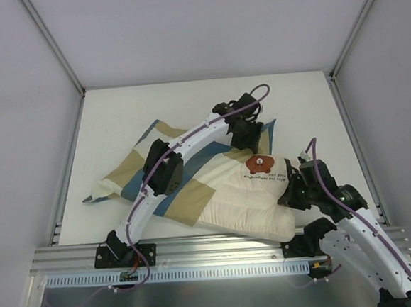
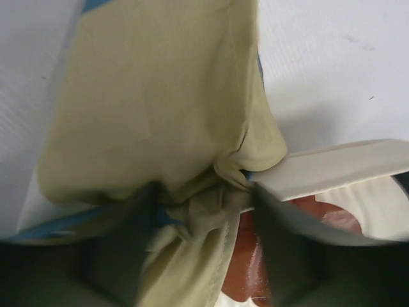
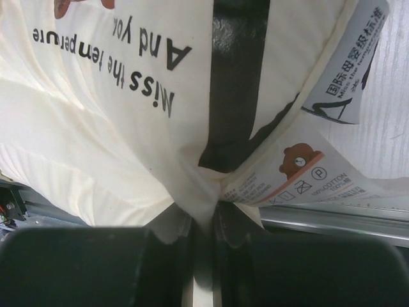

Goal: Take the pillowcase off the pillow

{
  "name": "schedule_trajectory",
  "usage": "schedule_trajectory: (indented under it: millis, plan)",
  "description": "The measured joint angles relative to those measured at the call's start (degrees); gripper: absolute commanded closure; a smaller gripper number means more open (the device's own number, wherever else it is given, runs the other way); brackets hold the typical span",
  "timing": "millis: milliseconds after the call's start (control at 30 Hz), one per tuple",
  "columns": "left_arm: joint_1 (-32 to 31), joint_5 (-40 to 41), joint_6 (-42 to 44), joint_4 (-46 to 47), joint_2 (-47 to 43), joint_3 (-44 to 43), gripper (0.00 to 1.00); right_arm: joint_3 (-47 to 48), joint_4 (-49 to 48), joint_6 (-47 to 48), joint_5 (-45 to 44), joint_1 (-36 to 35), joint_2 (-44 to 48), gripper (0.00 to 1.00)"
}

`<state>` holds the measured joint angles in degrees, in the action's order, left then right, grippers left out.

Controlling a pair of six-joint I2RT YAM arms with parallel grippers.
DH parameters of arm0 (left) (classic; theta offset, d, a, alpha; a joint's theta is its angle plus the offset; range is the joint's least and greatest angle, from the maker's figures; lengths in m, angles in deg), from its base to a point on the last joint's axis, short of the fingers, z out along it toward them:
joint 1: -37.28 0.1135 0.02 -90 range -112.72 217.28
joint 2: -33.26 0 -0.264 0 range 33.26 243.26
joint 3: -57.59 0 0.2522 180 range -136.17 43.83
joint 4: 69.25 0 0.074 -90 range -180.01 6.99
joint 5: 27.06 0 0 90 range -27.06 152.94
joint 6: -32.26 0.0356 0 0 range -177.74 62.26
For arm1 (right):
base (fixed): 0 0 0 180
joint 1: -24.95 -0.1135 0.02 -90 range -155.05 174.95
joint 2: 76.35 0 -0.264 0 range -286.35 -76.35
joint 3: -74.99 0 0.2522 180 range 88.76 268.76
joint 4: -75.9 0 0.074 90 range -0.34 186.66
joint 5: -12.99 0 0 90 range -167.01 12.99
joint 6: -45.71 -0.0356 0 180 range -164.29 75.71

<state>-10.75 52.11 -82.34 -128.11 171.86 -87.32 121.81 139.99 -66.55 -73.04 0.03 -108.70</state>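
Risking a shallow, slipping bite: left gripper [image 2: 204,214], fingers wide astride bunched blue-tan-cream checked cloth pillowcase [image 2: 153,115]; right gripper [image 3: 203,224] clamped tight on printed cream stuffed pillow [image 3: 96,134], right edge.

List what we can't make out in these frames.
- Left wrist view: whether the left hand grips the pillowcase; its fingers are blurred.
- Top view: how much of the pillow is covered; the left arm lies across the boundary.
- Right wrist view: the label fine print is too small.
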Motion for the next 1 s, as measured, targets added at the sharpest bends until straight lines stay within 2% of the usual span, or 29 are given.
schedule_trajectory:
  millis: [67,267,400,633,767,867,1000]
  plan:
    - [-0.3,-0.7,0.8,-0.1,0.7,0.9,1.0,0.0,0.1,0.0,0.0,0.0,0.0,0.99]
    - [2.3,-0.5,-1.7,2.8,-3.6,10.1,1.0,-0.3,-0.4,0.0,0.1,0.0,0.9,0.99]
    - [8.3,0.3,-3.3,1.6,-11.2,17.0,1.0,-0.3,-0.4,-0.1,-1.1,0.0,2.0,0.99]
    - [29.1,0.5,-4.3,-1.3,-27.2,23.8,1.0,1.4,1.4,-1.7,-7.1,0.0,3.9,0.99]
    - [40.8,-1.9,-5.0,-2.2,-32.5,25.6,1.0,4.1,1.3,-3.1,-9.9,0.0,5.6,0.99]
    - [46.2,-2.6,-5.2,-4.8,-34.2,25.9,1.0,7.1,1.6,-3.6,-11.7,-0.1,5.9,0.99]
    - [50.3,1.0,-5.1,-7.5,-34.4,24.3,1.0,10.8,5.8,-3.7,-16.5,-0.1,5.8,0.99]
